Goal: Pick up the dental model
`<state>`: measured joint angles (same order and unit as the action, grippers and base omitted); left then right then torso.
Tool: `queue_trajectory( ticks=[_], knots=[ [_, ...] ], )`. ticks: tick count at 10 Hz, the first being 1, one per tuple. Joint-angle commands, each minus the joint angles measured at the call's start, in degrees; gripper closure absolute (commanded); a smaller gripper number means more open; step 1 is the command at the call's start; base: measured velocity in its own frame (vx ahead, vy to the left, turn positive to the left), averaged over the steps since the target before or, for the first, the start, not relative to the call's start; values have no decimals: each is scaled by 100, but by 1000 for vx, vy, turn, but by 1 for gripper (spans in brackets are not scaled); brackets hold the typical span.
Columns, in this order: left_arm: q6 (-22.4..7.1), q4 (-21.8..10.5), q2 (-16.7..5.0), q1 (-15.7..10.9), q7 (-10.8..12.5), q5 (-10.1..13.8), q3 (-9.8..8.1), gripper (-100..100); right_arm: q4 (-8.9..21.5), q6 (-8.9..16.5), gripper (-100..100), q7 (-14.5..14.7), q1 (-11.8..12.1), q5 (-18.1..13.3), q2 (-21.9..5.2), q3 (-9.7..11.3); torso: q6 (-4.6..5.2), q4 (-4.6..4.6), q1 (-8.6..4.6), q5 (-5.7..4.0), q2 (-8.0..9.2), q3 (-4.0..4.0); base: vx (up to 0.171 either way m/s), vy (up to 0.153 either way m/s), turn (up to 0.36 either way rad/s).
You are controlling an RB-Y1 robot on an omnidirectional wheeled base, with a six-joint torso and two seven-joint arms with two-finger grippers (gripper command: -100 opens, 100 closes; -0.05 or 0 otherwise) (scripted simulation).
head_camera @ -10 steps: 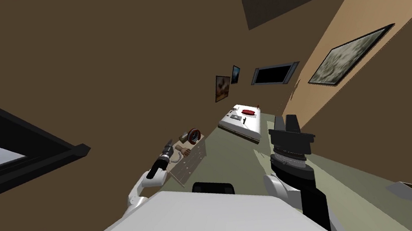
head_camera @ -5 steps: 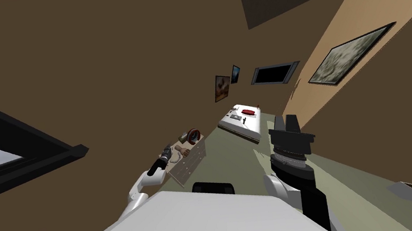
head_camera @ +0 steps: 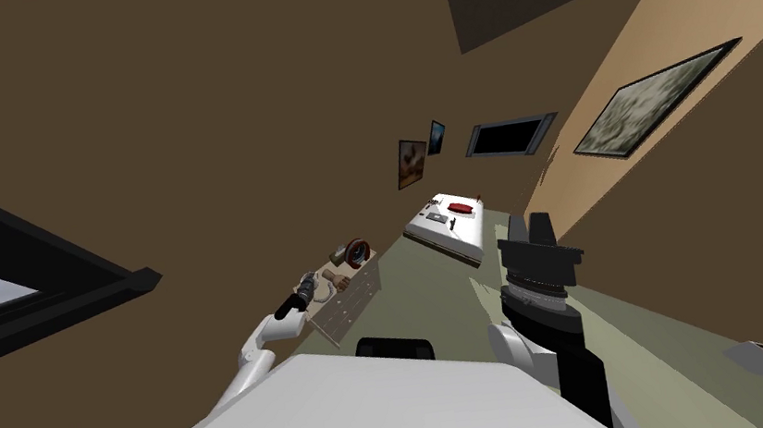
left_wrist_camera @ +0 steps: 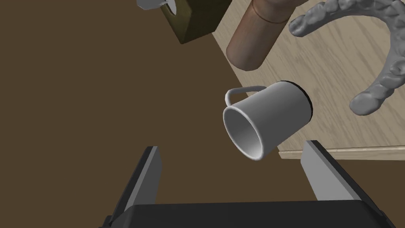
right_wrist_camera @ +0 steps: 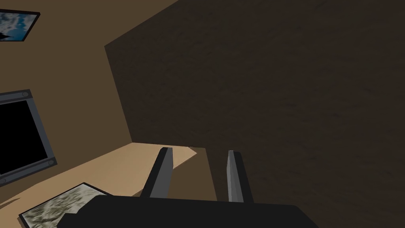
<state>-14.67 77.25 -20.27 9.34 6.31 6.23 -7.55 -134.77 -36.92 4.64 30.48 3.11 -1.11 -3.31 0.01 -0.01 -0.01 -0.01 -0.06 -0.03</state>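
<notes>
One dresser (head_camera: pixel 354 296) off to my left. Left gripper (left_wrist_camera: pixel 232 146) hangs over its near end, fingers wide apart and empty; right gripper (right_wrist_camera: pixel 199 151) is up, fingers a little apart. Dental model (left_wrist_camera: pixel 391 75) lies on top, just beside a mug (left_wrist_camera: pixel 277 114).

We can read no text, label, brand, number or sign here. The grey arch-shaped dental model (left_wrist_camera: pixel 391 71) and the white cylindrical mug with a thin handle (left_wrist_camera: pixel 273 114) on the light wooden desk (left_wrist_camera: pixel 336 59) have plain surfaces. The dark-framed wall picture (head_camera: pixel 654 103) carries only mottled grey-green blotches.
</notes>
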Motion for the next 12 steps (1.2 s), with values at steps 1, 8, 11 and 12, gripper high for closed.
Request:
queue_trajectory(
  ticks=[1,8,11,12],
  knots=[
    [-286,-133,19,-73,-52,-12,-41,-100,0,0,0,0,0,0,0,0,0,0,0,0,0,0,13,-9,21],
    [-1346,-1239,-163,-721,-403,185,-202,-100,0,0,0,0,0,0,0,0,-1,-2,-1,1,-7,-4,26,-9,15],
    [-1665,-1569,-201,-883,-498,234,-236,-100,0,0,0,0,0,0,0,0,-1,-2,6,1,-8,-4,27,11,-6],
    [-1905,-1779,-235,-1044,-593,282,-267,-100,0,0,0,0,0,0,0,0,-1,-1,7,2,-5,-3,21,21,-20]
  ],
)
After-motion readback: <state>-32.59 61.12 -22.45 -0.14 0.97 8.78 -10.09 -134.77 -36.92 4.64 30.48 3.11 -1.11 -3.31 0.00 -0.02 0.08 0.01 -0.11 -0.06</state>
